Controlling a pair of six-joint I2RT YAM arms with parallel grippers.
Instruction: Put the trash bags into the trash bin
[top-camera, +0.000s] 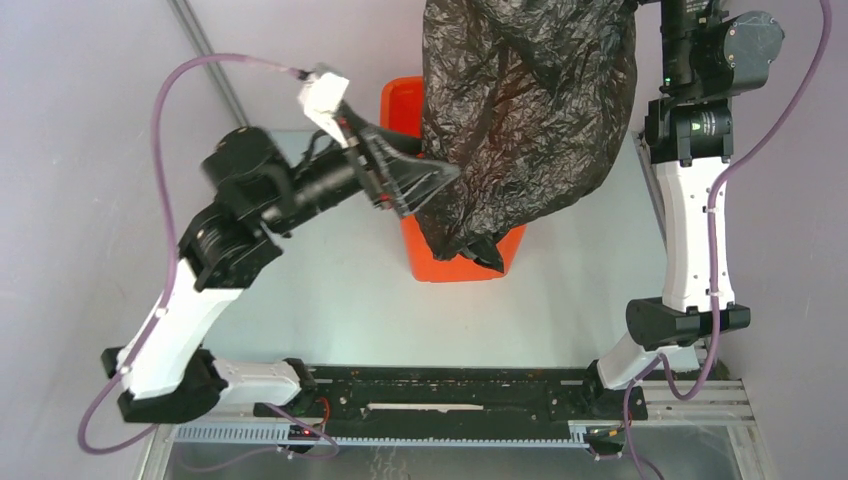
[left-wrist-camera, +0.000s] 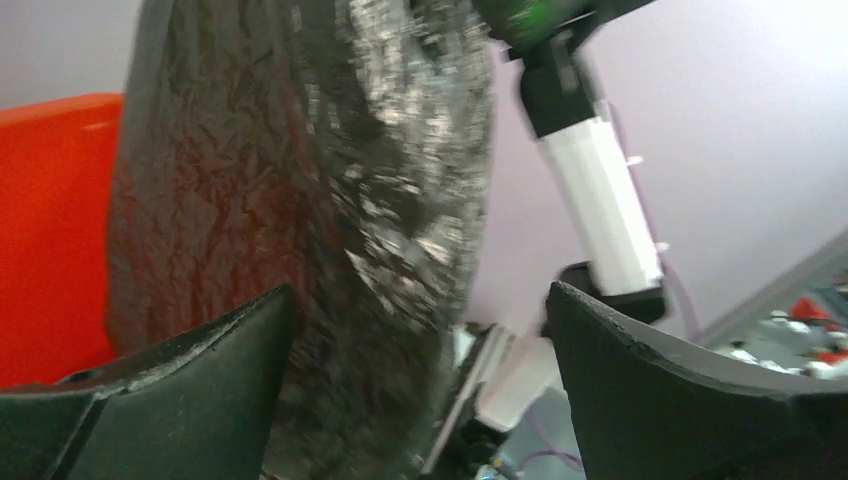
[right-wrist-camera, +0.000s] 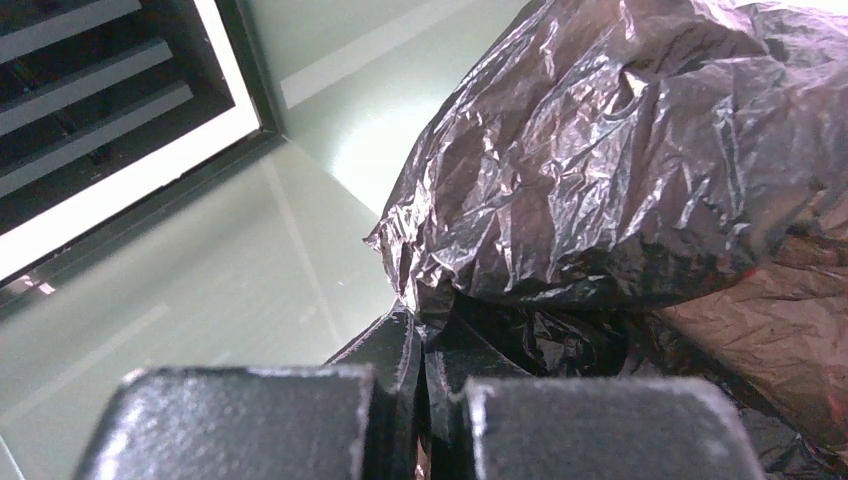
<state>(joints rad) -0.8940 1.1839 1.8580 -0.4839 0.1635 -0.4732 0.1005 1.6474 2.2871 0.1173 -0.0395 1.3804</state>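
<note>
Hanging from the right end effector (right-wrist-camera: 422, 335), which is pinching its film, black trash bag (top-camera: 525, 110) drooping over the orange trash bin (top-camera: 400, 100) standing on the counter (top-camera: 320, 290), left end effector (top-camera: 432, 182) sitting spread at the bag's side.

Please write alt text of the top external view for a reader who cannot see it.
A large black trash bag hangs over the orange trash bin on the table, held up by the right arm. The open left gripper reaches to the bag's left side.
</note>
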